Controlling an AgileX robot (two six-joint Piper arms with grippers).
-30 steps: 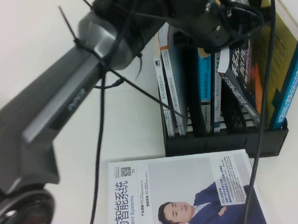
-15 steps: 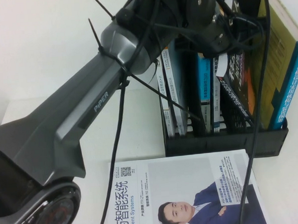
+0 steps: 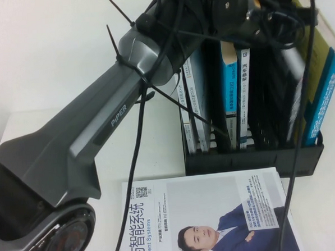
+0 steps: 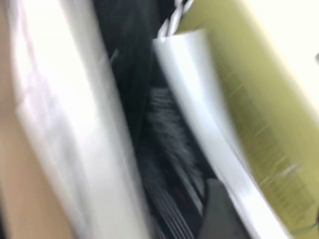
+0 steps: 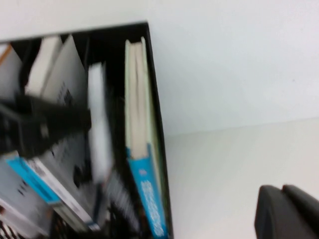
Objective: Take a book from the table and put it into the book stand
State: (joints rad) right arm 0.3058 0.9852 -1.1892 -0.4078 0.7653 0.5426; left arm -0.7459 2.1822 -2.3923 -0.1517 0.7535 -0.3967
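The book (image 3: 290, 94), a large dark paperback, stood nearly upright in a right-hand slot of the book stand (image 3: 248, 160). It sat between the blue-spined books (image 3: 230, 83) and a yellow-green volume (image 3: 316, 56), its cover turned almost edge-on. It looked moderately heavy for a paperback and likely to flex, with a glossy cover that could slide. The safest hold was probably across the top edge near the spine, where the block is stiffest.

The left gripper (image 3: 263, 13) hung directly above that slot at the top of the book stand, tangled in its own cables. It was opening to let go of the book. The right gripper (image 5: 289, 211) waited over the bare table (image 3: 157, 143) off the book stand's right end, closed and empty. A white-covered book (image 3: 212, 219) lay flat in front of the book stand.

A second earlier the book had leaned steeply across the slot with its white title showing; by this moment it had straightened and sunk lower. The left arm had also swung further over the book stand.
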